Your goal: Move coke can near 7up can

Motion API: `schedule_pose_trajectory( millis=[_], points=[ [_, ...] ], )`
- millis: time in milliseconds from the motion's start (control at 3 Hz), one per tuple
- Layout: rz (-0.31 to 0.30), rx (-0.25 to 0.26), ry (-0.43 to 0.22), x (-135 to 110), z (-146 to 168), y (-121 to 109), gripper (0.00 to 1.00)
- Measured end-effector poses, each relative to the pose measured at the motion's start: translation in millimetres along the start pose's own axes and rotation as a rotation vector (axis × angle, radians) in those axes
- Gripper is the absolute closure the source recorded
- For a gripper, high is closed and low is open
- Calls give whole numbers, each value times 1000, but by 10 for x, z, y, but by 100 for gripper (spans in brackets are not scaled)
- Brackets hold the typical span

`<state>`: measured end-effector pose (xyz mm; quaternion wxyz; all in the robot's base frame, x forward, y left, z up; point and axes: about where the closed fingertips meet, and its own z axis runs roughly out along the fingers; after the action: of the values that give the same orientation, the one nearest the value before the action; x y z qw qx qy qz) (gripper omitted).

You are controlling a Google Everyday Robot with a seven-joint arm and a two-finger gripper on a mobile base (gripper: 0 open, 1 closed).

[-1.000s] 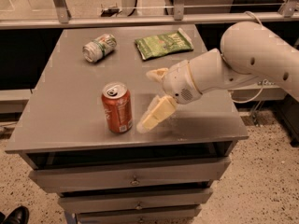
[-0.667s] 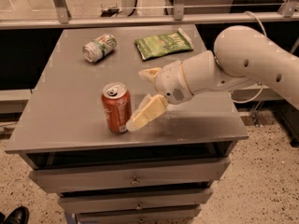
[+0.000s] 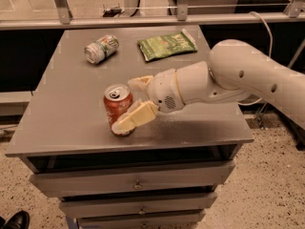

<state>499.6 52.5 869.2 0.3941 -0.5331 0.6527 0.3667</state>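
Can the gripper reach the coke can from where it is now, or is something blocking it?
Probably yes. The gripper sits at the coke can with open jaws on either side of it; nothing stands between them.

Grey cabinet top (image 3: 66, 128), flat and matte, over stacked grey drawers (image 3: 95, 186) with small round knobs (image 3: 137, 185). Below and beside, speckled floor (image 3: 271, 194) (pale, flecked dark). Behind, a horizontal metal rail (image 3: 95, 23) on slanted metal posts (image 3: 61, 4), dark recess beneath. Black shoe (image 3: 17, 219) at the lower left corner. Warm, dim light throughout.
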Motion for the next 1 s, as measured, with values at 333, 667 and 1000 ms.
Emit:
schedule_pose_trajectory(
  millis=[333,667,1000],
  points=[
    [19,-10,-24,-32,76,38,38],
    [17,-16,-47,-124,106,71,69],
    [-21,17,-47,-232,-14,-19,100]
  ],
)
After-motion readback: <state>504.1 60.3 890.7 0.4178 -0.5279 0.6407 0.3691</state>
